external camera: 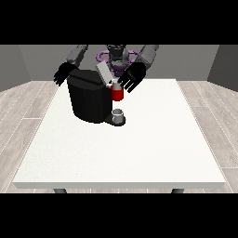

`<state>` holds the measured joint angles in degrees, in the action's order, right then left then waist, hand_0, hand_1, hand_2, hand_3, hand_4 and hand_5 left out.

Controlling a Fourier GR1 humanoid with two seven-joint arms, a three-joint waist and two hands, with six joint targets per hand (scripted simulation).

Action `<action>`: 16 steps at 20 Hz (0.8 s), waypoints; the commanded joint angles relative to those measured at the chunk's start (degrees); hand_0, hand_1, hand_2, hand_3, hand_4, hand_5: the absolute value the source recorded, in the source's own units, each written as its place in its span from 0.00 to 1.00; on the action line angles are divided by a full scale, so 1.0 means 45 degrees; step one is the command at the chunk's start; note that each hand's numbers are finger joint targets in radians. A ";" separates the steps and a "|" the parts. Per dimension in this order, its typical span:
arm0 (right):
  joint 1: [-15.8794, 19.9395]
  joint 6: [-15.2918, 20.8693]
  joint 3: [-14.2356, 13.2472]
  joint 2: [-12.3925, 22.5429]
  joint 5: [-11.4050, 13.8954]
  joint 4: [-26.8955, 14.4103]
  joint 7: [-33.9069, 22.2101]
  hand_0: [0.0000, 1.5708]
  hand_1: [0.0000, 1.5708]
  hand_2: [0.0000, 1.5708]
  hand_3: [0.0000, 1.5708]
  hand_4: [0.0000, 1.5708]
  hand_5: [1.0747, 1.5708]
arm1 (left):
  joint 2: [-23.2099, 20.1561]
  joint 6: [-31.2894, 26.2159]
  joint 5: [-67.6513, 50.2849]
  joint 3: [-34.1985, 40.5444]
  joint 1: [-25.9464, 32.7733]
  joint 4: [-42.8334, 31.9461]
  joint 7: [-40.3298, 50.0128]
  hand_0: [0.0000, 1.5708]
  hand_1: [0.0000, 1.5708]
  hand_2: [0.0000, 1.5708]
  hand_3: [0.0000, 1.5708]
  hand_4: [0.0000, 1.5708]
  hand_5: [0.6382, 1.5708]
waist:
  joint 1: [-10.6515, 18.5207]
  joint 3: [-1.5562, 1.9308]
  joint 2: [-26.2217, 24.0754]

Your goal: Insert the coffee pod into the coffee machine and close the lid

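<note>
We could not plainly make out the pod anywhere. A small grey thing (118, 114) stood on the machine's low base at the front, under the red thing (117, 94) at the machine, and we could not tell it for the pod or a cup.

The machine (89, 96) was a black, rounded block on the far left part of the table (139, 153). Its grey lid (104, 73) was raised and tilted, sloping up and away from the red thing toward the robot.

The hand at the view's right (131, 77) hung just beside the lid and above the red thing, its fingers spread and pointing down toward the table, holding nothing that we could see. Whether it touched the red thing we could not tell; it overlapped only the top of that, and there was a gap between the hand and the lid.

The hand at the view's left (62, 74) sat behind the machine's upper left corner, fingers relaxed and hanging, empty as far as we saw. The machine's body blocked our sight of anything lower behind it.

The robot (116, 55) stood small at the far edge, both arms reaching forward on either side of the machine.
</note>
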<state>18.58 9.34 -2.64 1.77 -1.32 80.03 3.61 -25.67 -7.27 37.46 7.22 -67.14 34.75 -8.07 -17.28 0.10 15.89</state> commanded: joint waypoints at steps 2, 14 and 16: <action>-0.0179 -0.0059 -0.0122 -0.0003 -0.0101 -0.0164 0.0375 0.00 0.00 0.00 0.00 0.26 1.00 | 0.0288 -0.0306 -0.0028 -0.0010 0.0064 -0.0217 0.0212 0.78 0.78 0.81 0.74 0.31 1.00 | 0.0049 -0.0018 -0.0004; -0.0405 -0.0164 -0.0228 -0.0043 -0.0314 -0.0345 0.0515 0.00 0.00 0.00 0.00 0.26 1.00 | 0.0088 -0.0179 0.0574 -0.0319 0.0101 -0.0066 0.0124 0.67 0.67 0.71 0.60 0.25 1.00 | 0.0106 -0.0020 -0.0276; 0.0412 0.0405 -0.0049 -0.0038 -0.0009 0.0157 -0.0691 0.00 0.00 0.00 0.00 0.28 1.00 | -0.0234 -0.0216 0.0501 -0.0116 -0.0138 -0.0241 -0.0146 0.67 0.67 0.71 0.61 0.23 1.00 | 0.0151 -0.0026 -0.0130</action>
<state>18.86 9.24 -4.20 2.34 -2.42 78.03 4.12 -25.05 -8.72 39.18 6.24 -67.70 34.64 -7.45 -16.11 0.05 15.30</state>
